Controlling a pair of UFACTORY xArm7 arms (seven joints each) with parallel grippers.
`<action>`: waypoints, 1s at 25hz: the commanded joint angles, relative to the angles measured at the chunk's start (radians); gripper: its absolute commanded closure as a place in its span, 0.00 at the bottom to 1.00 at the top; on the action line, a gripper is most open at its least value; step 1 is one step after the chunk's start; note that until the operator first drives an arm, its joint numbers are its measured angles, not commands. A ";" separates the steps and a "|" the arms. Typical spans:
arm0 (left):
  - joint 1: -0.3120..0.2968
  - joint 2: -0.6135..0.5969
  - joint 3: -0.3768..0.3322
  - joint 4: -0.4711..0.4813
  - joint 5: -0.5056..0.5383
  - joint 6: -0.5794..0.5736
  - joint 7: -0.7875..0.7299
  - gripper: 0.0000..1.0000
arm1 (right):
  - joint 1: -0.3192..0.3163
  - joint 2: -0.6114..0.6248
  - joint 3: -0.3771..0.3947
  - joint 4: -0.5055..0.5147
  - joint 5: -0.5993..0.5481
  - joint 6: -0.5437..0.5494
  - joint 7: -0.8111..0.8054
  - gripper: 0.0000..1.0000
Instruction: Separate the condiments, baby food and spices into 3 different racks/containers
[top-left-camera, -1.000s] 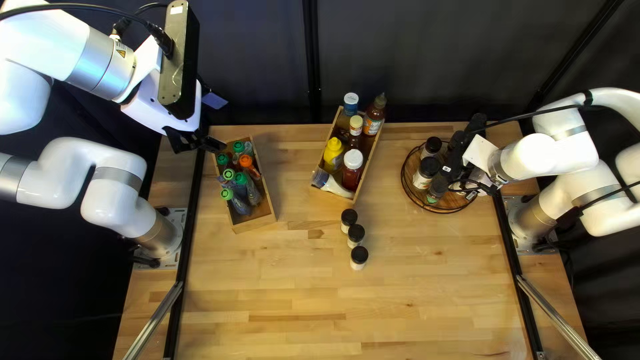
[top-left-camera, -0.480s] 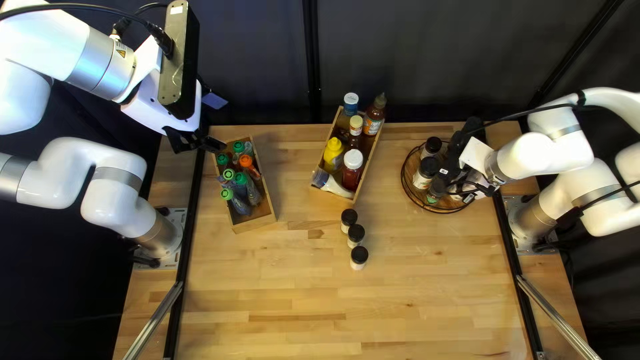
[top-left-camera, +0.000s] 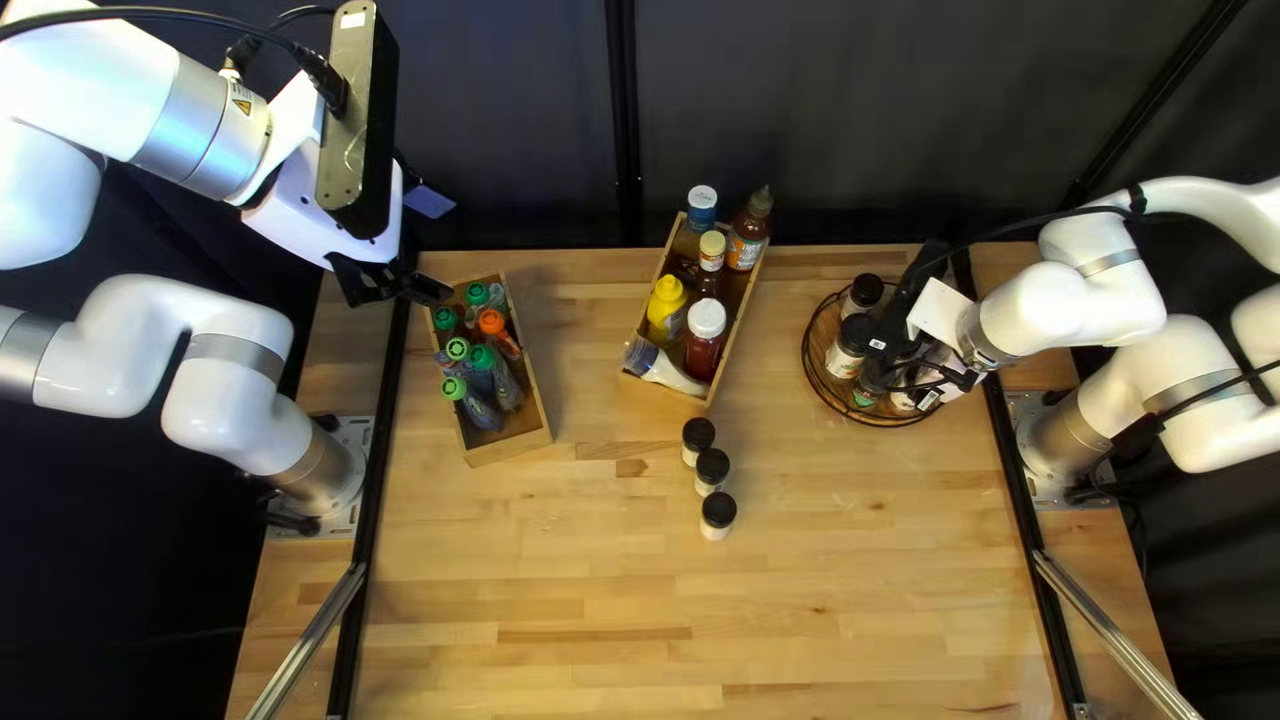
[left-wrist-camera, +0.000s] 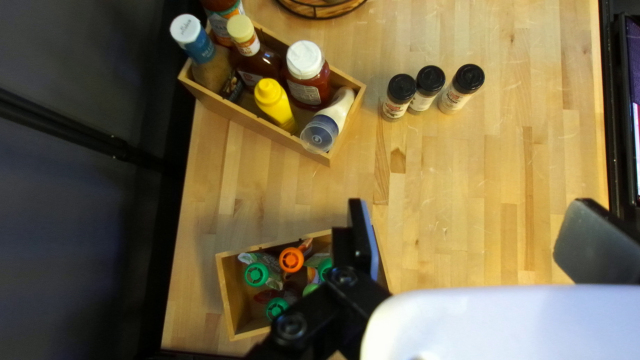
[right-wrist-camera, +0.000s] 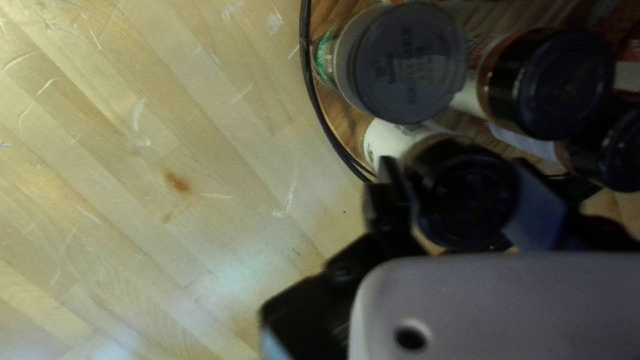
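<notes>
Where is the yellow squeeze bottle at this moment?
In the top left view, the yellow squeeze bottle is at the left side of the middle wooden box, just left of the white-capped red jar and above the white tube.

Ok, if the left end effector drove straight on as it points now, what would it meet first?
The left end effector would probably meet bare tabletop, though one finger overlaps the pouch box in view and may catch it; depth is unclear.
</notes>
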 commanded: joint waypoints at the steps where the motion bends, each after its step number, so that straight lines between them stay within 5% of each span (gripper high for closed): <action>1: 0.000 0.000 0.000 0.000 0.000 0.000 0.000 0.00 | 0.015 -0.021 0.023 0.012 0.020 0.032 0.009 0.08; 7: 0.000 0.000 0.000 0.000 0.000 0.000 0.000 0.00 | 0.085 -0.044 0.129 0.074 0.070 0.089 0.058 0.00; 12: 0.000 0.000 0.000 0.000 0.000 0.000 0.000 0.00 | 0.160 0.044 0.198 0.134 0.063 -0.032 0.097 0.00; 18: 0.000 0.000 0.000 0.000 0.000 0.000 0.000 0.00 | 0.196 0.445 0.274 0.364 0.064 -0.215 0.277 0.00; 25: 0.000 0.000 0.000 0.000 0.000 0.000 0.000 0.00 | 0.215 0.717 0.303 0.611 0.152 -0.219 0.460 0.00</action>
